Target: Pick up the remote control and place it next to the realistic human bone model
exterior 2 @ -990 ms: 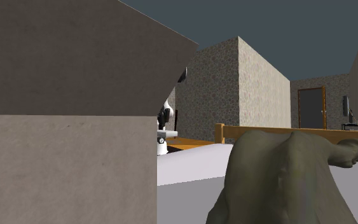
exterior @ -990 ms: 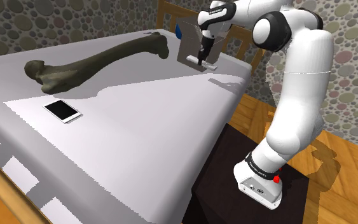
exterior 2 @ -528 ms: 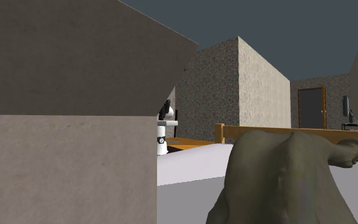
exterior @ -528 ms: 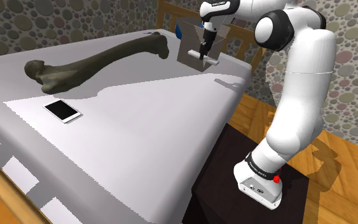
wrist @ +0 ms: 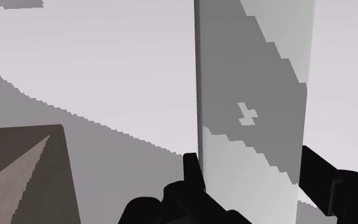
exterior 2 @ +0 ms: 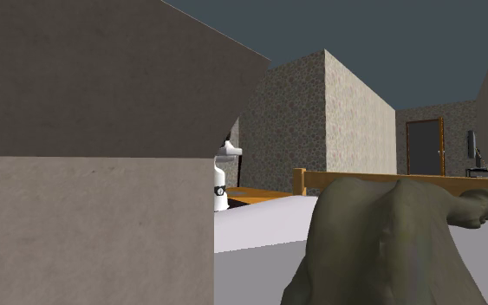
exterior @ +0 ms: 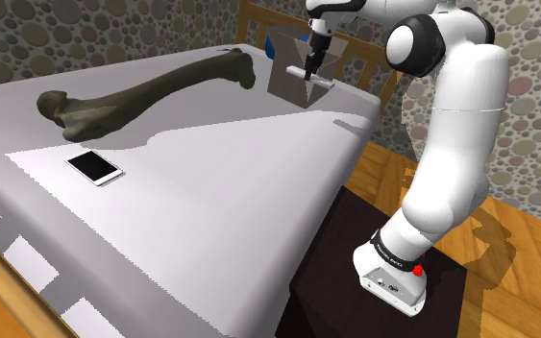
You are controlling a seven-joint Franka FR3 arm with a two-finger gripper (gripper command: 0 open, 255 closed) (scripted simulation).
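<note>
Gripping a pale grey, flat remote control point(wrist: 254, 95) across its width, the black gripper point(wrist: 252, 175) has one finger point(wrist: 193, 173) on each long edge of the slab, both pressed against it.

- Remote control, shoulder view: a short pale bar, roughly level, held clear of the white work surface point(exterior: 220, 202) at its far end. It sits beside a grey, angular box-like object point(exterior: 292, 91); whether the two touch cannot be told.
- Bone model point(exterior: 143, 91): long and dark olive, lying flat across the far part of the surface with one knobbed end toward the shoulder view's left. It is well apart from the remote control.
- Flat device point(exterior: 95, 167): white rim, black face, lying on the surface near the bone model's left-hand knob.
- Stand point(exterior: 355, 274): a dark box on a wooden floor point(exterior: 508, 259), carrying the white arm point(exterior: 451, 125).
- Second exterior view: the bone model's knobbed end fills the foreground. A large grey block point(exterior 2: 86, 173) covers that view's left, and the arm's white base shows just past its edge.
</note>
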